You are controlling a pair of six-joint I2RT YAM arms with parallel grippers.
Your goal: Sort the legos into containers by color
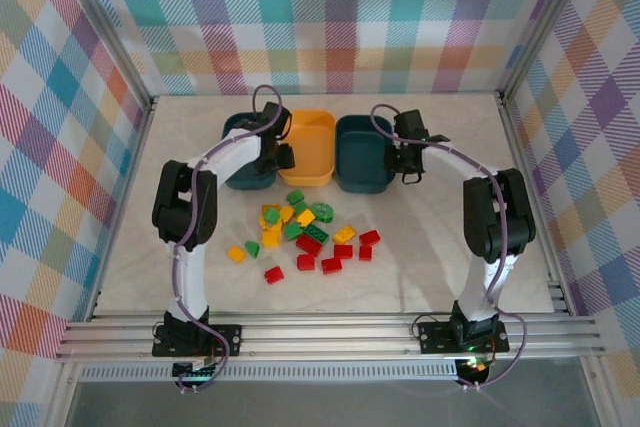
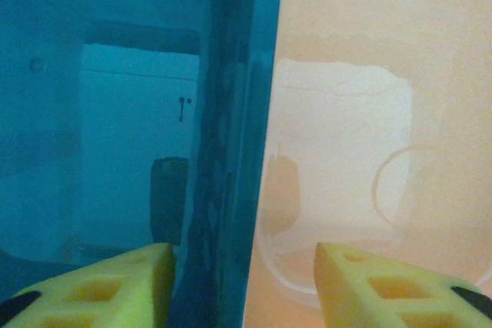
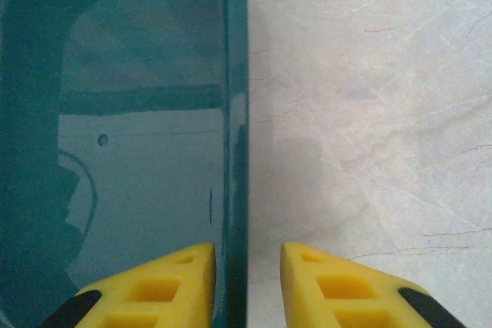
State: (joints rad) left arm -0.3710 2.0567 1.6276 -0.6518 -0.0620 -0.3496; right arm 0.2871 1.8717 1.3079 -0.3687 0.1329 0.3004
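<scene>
- Tabletop (image 1: 420,277) in pale marbled stone pattern, closed in at the back and both sides by plaid walls (image 1: 330,17).
- Left arm (image 1: 190,207) and right arm (image 1: 495,217), both black and white, bolted at the near rail and reaching to the far row of containers.
- Three bins in a line at the far middle, side by side and touching or nearly so: left teal bin (image 1: 238,169), orange-yellow bin (image 1: 310,147), right teal bin (image 1: 362,157).
- Left gripper (image 1: 280,155) released, poised over the seam where the left teal bin meets the orange-yellow bin. In the left wrist view, yellow fingers (image 2: 100,289) spread wide, one over the teal floor and the other over the orange floor, with both walls in the gap and nothing held.
- Right gripper (image 1: 408,162) also unclenched, poised at the right teal bin's outer wall. In the right wrist view, one finger over the bin's inside and the other over bare tabletop, with the thin teal wall running up between them, a sliver of space on either side and nothing grasped.
- Legos (image 1: 305,232) in red, yellow and green, scattered loose on the tabletop just in front of the bins, between the two arms. Greens and yellows mostly at the far side of the heap, reds mostly nearer. One red brick (image 1: 273,274) and one yellow brick (image 1: 236,254) a little apart at the near left.
</scene>
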